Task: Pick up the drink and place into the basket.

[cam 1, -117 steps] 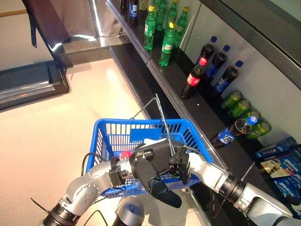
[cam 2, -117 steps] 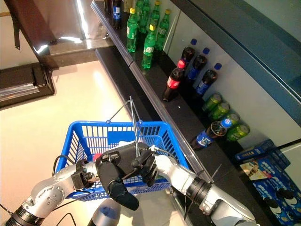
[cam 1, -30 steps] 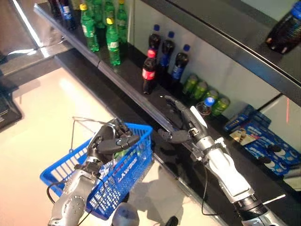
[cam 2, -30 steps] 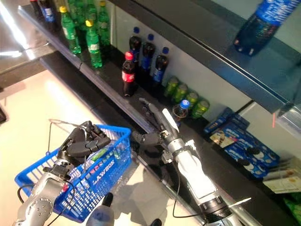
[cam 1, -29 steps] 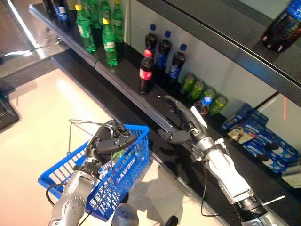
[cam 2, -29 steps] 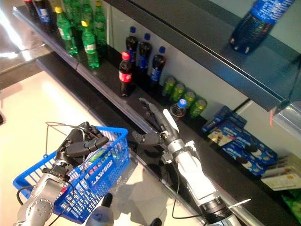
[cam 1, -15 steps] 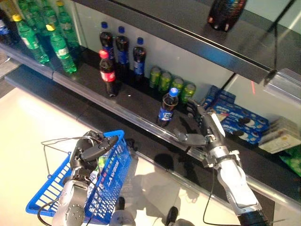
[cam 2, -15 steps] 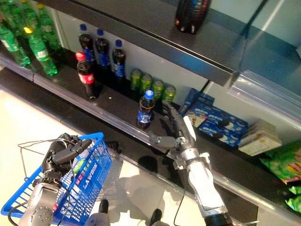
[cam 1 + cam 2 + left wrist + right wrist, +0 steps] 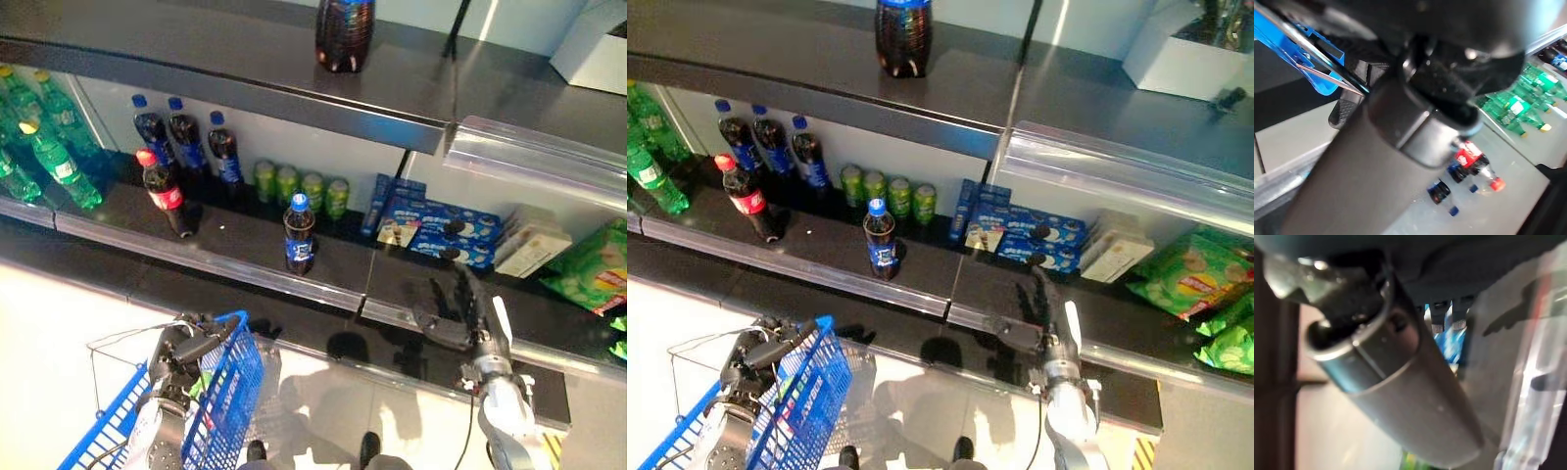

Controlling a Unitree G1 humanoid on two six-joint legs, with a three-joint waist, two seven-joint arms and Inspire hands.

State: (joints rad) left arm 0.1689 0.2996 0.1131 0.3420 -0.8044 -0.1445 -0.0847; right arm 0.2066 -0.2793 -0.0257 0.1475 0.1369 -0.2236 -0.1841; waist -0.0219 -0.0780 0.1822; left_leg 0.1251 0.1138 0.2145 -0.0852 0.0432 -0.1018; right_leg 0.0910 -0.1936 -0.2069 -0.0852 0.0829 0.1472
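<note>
On the middle shelf (image 9: pixel 245 257), straight ahead of me, stands the drink (image 9: pixel 299 233) I take as my target: a dark bottle with a blue cap, upright and alone near the shelf's front edge. Half a second ago it sat higher and further right in my head views; the whole picture has swung, so that is my camera turning, not the bottle moving. The rows of dark bottles (image 9: pixel 186 147) and green cans (image 9: pixel 299 186) behind it have slid across the view with it.

My right hand (image 9: pixel 460 318) now hovers low at the shelf's front rail, well apart from the drink and off to its right, fingers spread and released, holding nothing. It looked nearer the bottle a moment ago, so I judge the reach has lost ground with the turn and must be lined up again.

My left hand (image 9: pixel 181 348) stays clenched on the wire handle of the blue basket (image 9: pixel 230 392), which hangs below the shelf on my left, ready to receive.
</note>
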